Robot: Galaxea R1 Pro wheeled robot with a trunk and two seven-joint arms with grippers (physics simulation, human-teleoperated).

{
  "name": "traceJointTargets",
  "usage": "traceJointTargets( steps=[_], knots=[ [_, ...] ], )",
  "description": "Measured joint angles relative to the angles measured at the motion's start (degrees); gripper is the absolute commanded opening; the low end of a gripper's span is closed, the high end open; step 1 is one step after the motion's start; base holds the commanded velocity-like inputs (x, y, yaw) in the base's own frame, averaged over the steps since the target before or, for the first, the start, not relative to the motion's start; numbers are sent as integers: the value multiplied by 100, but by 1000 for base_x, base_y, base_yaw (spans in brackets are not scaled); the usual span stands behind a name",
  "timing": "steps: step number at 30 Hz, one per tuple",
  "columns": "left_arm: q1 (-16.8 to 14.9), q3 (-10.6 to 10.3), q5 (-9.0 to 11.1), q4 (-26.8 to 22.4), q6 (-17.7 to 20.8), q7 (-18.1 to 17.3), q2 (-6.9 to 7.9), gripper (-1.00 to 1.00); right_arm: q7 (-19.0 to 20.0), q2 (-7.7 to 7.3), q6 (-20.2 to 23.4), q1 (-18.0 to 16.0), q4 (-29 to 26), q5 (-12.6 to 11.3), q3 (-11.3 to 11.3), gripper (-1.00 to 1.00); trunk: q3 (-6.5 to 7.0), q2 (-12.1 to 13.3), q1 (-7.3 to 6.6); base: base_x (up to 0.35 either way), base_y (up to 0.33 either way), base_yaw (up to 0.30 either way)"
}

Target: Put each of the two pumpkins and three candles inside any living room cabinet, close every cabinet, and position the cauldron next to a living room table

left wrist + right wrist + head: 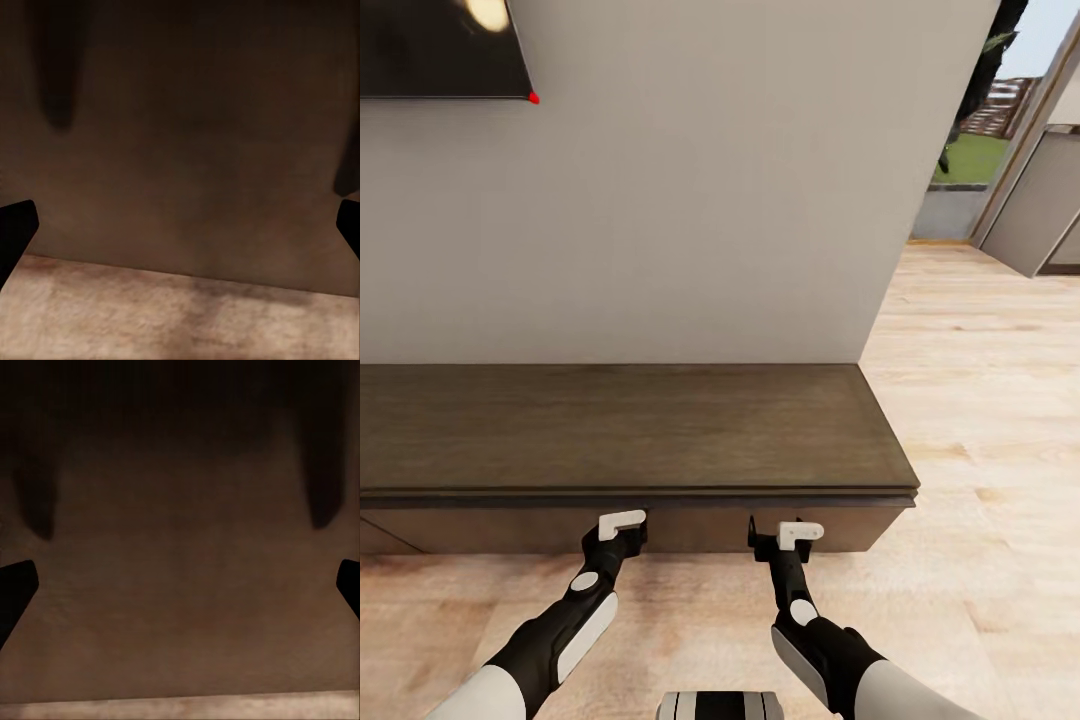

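Observation:
The cabinet (630,425), a long low dark-brown wood unit, runs along the wall straight ahead, and its plain front panel (187,142) looks flush. My left gripper (622,522) is open just below the overhanging top, facing the front panel with nothing between its fingers. My right gripper (800,532) is also open and empty, close to the same front (180,547) near the unit's right end. The wrist views show black fingertips (15,225) (15,585) spread wide. The pumpkins, candles, cauldron and table are out of view.
A dark wall-mounted screen (440,45) hangs above the unit at upper left. Light wooden floor (980,420) stretches right of the cabinet's end toward a glass opening onto a garden (970,160) and a grey panel (1040,210).

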Motion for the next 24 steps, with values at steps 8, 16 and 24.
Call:
traceJointTargets(
  steps=[8,16,24],
  knots=[
    [0,0,1,0,0,-1,0,100,0,2,0,0,0,0,0,100,0,0,1,5,0,0],
    [0,-4,-8,-1,-7,-1,0,100,0,2,0,0,0,0,0,100,0,0,4,-202,0,0],
    [-1,10,1,-16,39,-25,8,100,13,-2,52,0,8,-9,0,100,0,0,4,-328,0,0]
  ],
)
